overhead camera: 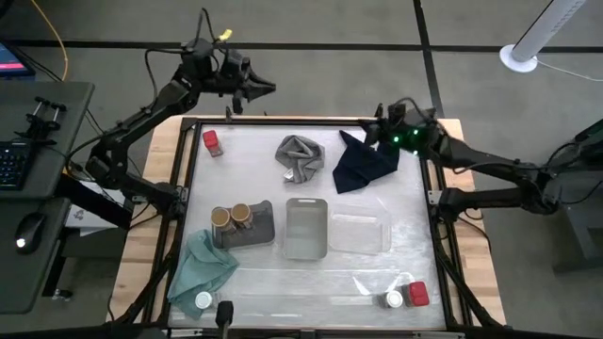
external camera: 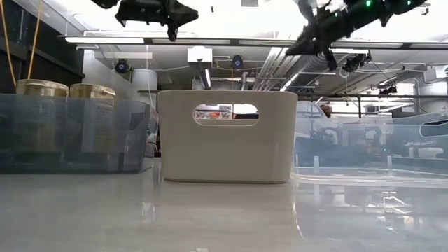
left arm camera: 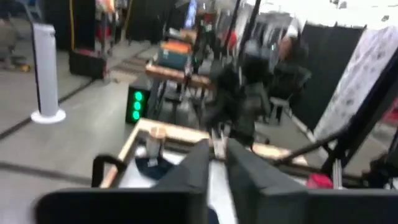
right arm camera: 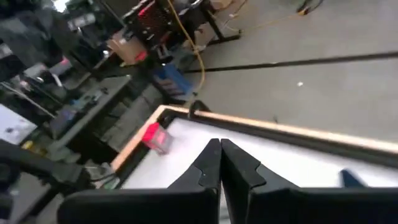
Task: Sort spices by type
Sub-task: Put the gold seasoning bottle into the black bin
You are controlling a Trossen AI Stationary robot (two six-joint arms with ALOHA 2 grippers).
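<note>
Spice jars look light, rigid, probably slick; the red jar (overhead camera: 212, 142) at far left suits a pinch across flat sides; left gripper (overhead camera: 265, 89) and right gripper (overhead camera: 369, 122) hover with jaws pressed together.

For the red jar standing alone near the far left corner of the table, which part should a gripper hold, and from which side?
Grip the red jar across its flat sides, coming straight down from above. It looks upright with bare table all around, so nothing blocks the fingers. The left gripper is nearest, raised beyond the far edge.
</note>
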